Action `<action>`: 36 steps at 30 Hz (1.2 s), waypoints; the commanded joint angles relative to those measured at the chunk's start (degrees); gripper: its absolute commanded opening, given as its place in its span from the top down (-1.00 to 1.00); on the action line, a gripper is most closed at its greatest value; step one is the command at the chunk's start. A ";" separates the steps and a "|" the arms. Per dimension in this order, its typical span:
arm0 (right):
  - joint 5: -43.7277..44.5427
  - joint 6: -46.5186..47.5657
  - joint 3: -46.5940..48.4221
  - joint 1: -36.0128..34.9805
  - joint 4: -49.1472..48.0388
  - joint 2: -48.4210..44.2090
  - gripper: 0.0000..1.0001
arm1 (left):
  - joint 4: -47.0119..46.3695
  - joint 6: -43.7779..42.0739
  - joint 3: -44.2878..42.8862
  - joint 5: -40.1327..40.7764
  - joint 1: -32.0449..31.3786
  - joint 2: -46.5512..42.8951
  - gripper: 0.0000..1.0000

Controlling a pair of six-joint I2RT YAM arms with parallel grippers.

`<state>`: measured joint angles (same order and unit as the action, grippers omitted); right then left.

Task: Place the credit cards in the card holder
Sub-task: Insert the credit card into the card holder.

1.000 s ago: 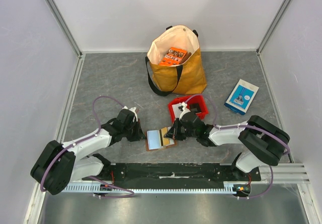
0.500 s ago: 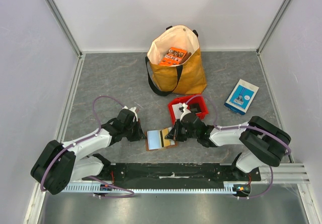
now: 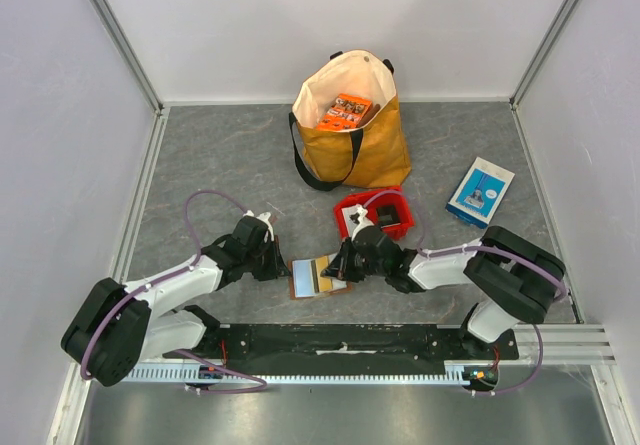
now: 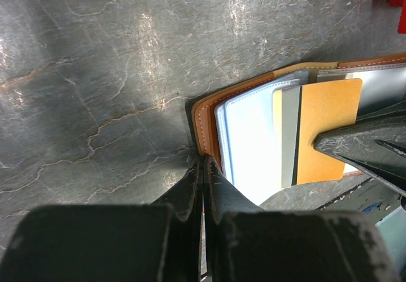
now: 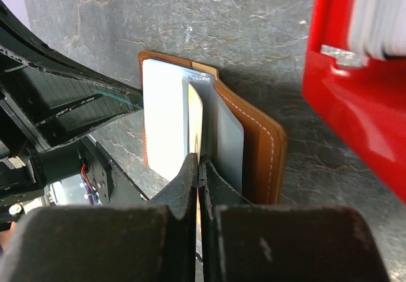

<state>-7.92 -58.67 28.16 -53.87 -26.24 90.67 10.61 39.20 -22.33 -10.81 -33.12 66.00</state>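
Note:
The brown leather card holder (image 3: 318,279) lies open on the table between my two grippers. My left gripper (image 3: 283,268) is shut on its left leather edge (image 4: 206,120), with the fingertips meeting there (image 4: 203,163). My right gripper (image 3: 338,265) is shut on a tan credit card with a dark stripe (image 4: 327,127). The card is seen edge-on in the right wrist view (image 5: 195,120) and stands partly inside the holder's clear inner pockets (image 5: 228,136). More white cards (image 5: 380,16) stand in the red bin (image 3: 385,227).
A yellow tote bag (image 3: 350,135) with orange packets stands at the back centre. A blue-and-white box (image 3: 480,191) lies at the right. The red bin's wall (image 5: 355,104) is close behind my right gripper. Walls enclose the table.
My right gripper has moved slightly left with the card, further over the open holder. My left gripper has stayed where it was on the holder's edge.

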 commanded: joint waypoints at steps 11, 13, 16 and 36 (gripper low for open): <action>0.54 0.14 2.77 -4.48 6.28 5.56 0.98 | -0.42 0.52 1.93 1.14 -0.10 1.33 0.96; 1.68 0.40 3.82 -5.63 7.95 5.83 0.93 | -0.42 0.70 1.94 0.97 -0.10 0.80 0.97; 5.71 2.59 5.23 -5.64 14.08 3.38 0.73 | 0.46 0.61 2.02 1.40 -0.10 -0.25 0.96; 6.10 6.91 8.40 -6.25 17.02 -1.99 0.03 | 2.40 0.70 1.85 0.17 -0.10 -4.56 0.96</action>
<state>1.76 -52.49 35.31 -59.48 -6.98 86.78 12.71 39.55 -20.86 -10.63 -33.19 62.43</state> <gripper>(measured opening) 0.503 0.022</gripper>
